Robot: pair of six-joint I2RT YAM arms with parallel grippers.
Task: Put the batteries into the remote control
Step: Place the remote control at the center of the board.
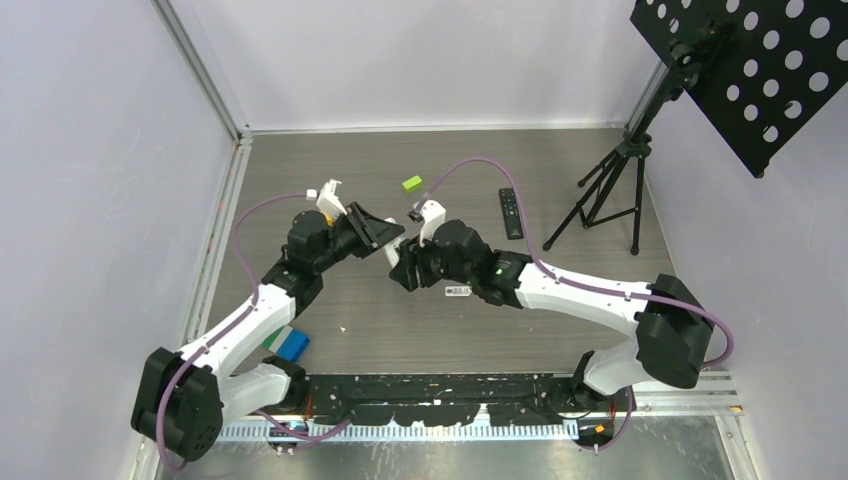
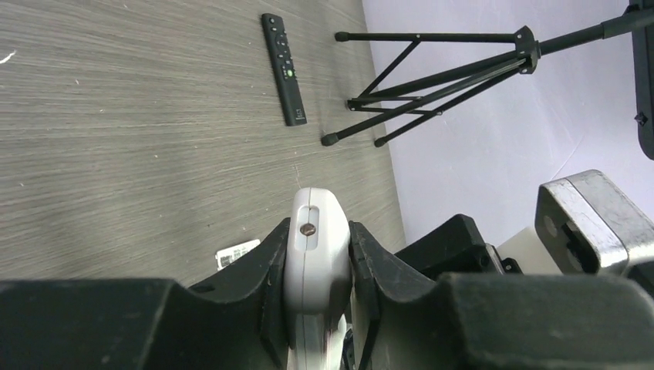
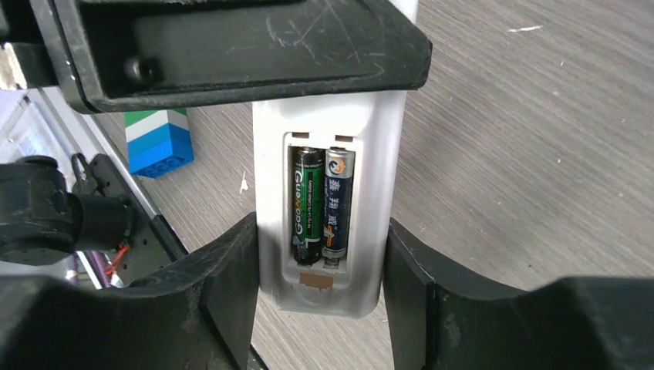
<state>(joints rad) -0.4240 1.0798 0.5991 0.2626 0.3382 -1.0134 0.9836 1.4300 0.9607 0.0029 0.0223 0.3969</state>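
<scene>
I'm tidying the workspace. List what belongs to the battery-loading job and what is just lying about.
Job: white remote, two batteries in its open compartment, right gripper holding it.
Lying about: black remote, green block, blue block, tripod stand.

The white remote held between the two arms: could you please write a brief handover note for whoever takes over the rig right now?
Grippers: the left gripper is opening around the white remote. The right gripper appears closed against both long sides of the same remote.
Things: the black-green battery and the blue-silver battery lie side by side in the open compartment.
Done: both slots look filled.
Left: the cover is off and lies on the table; it probably needs refitting.
The black remote lies on the table, apart from both arms.
</scene>
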